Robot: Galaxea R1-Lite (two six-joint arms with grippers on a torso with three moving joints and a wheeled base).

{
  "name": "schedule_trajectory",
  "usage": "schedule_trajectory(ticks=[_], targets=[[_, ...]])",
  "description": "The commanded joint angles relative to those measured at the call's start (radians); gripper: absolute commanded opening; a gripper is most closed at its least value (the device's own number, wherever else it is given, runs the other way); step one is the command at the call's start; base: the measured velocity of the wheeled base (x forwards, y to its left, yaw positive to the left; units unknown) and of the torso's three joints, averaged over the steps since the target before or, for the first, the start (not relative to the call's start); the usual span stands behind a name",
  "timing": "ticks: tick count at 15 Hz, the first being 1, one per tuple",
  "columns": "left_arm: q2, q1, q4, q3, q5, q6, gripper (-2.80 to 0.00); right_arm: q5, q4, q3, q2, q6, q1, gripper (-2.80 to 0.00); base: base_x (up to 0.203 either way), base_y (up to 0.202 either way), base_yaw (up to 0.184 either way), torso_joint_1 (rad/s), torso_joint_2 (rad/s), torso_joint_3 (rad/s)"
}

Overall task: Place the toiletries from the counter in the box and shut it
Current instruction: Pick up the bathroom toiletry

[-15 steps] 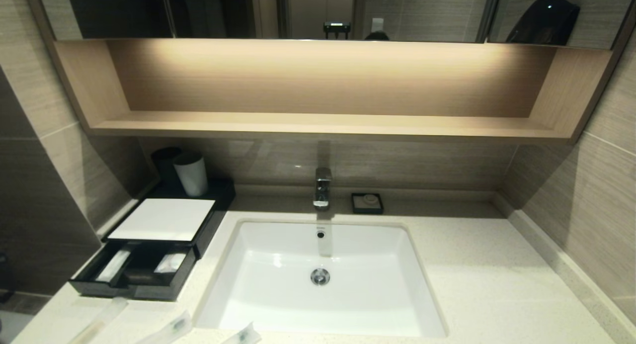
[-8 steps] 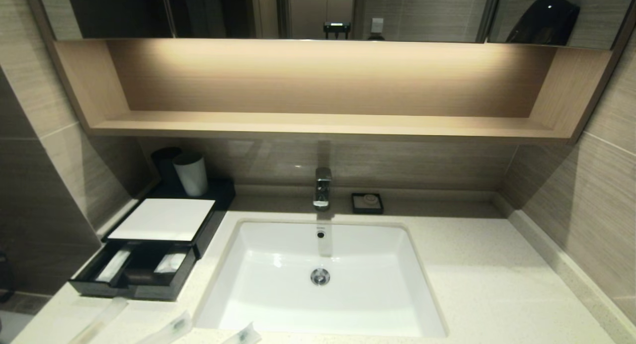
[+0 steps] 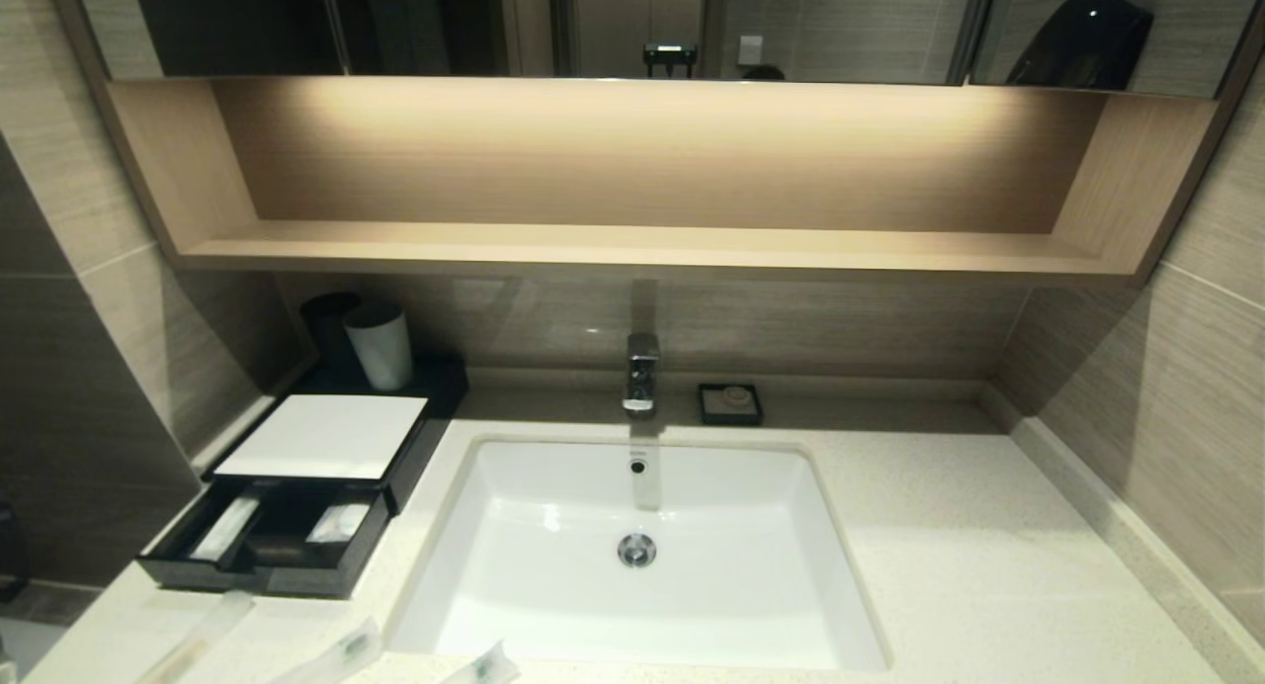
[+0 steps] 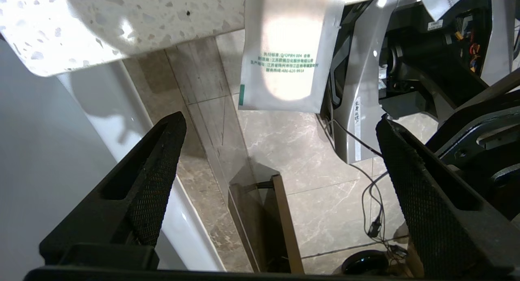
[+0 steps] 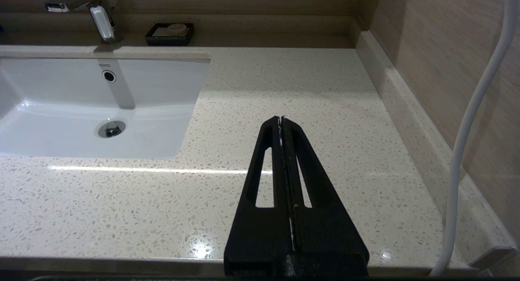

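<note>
Waiting on worktop (image 3: 949, 565) edge: three toiletries (image 3: 346, 652). Box (image 3: 321, 437) drawer sitting open, two packets inside. Left claw (image 4: 280, 175) hanging wide open, empty, below edge. Right claw (image 5: 281, 120) resting shut, empty.

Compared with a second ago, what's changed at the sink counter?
Nothing has visibly moved in the head view. The box has its drawer pulled out as before, and three toiletries lie along the counter front edge in the same spots. Neither arm shows there.
</note>
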Motion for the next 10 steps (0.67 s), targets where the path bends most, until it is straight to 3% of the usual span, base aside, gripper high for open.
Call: schedule_trajectory(ticks=[1,10], targets=[[-0.003,-0.007,-0.008,0.003,-0.002,0.007,0.0,0.0,0.0,0.0,0.0,0.0,0.0,-2.8,0.0,0.0,0.0,0.0,0.0,0.0],[-0.053,-0.022,-0.097,0.079,-0.002,-0.014,0.0,0.0,0.0,0.0,0.0,0.0,0.0,-2.8,0.0,0.0,0.0,0.0,0.0,0.0]])
